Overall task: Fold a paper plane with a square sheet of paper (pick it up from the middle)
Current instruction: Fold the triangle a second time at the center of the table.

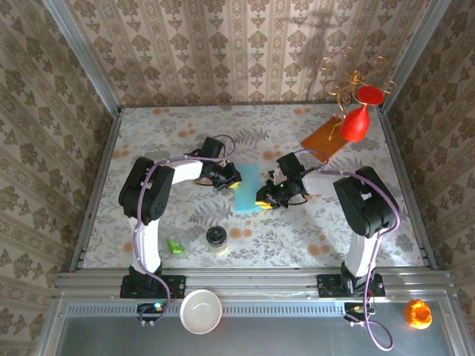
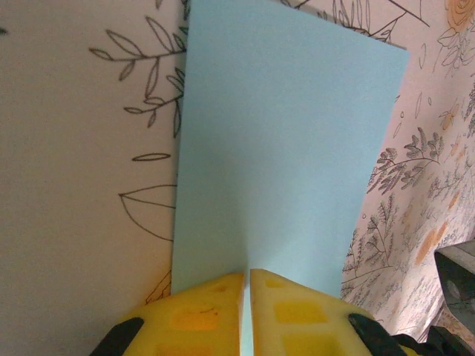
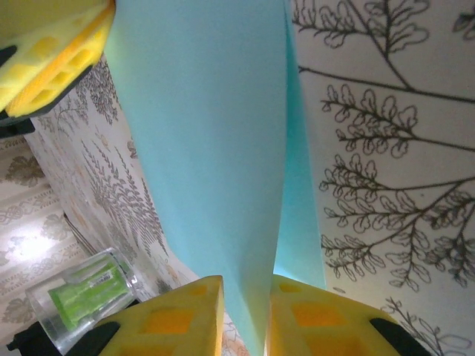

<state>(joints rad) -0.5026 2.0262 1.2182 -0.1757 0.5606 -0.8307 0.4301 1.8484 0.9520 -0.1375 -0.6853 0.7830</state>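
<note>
1. Top external view: the paper sheet [image 1: 246,189] is thin, smooth, light blue and matte. It sits at the middle of the table [image 1: 297,237], lifted between the two arms, and looks like a narrow upright rectangle.
2. The table top has a pale, flat floral print with grey leaves and orange blossoms.
3. An orange-brown sheet [image 1: 325,138] lies flat at the far right, well apart from the blue one. A small dark-lidded jar [image 1: 217,239] and a clear box with a green label [image 1: 176,245] stand near the front edge.
4. On the left wrist camera I see the paper sheet [image 2: 289,148] as a clean-edged rectangle with sharp corners, running away from the fingers over the table print.
5. The left gripper [image 2: 247,289] has ribbed yellow fingers [image 2: 200,311] pressed almost together, over the paper, which shows in the thin slit between them.
6. On the right wrist camera the paper sheet [image 3: 208,148] bows into a soft fold with two layers showing, one brightly lit and one shaded.
7. The right gripper [image 3: 245,311] has its yellow fingers [image 3: 171,319] close on either side of the folded edge. The gap is narrow and the paper fills it, but I cannot tell whether the pads actually clamp it.
</note>
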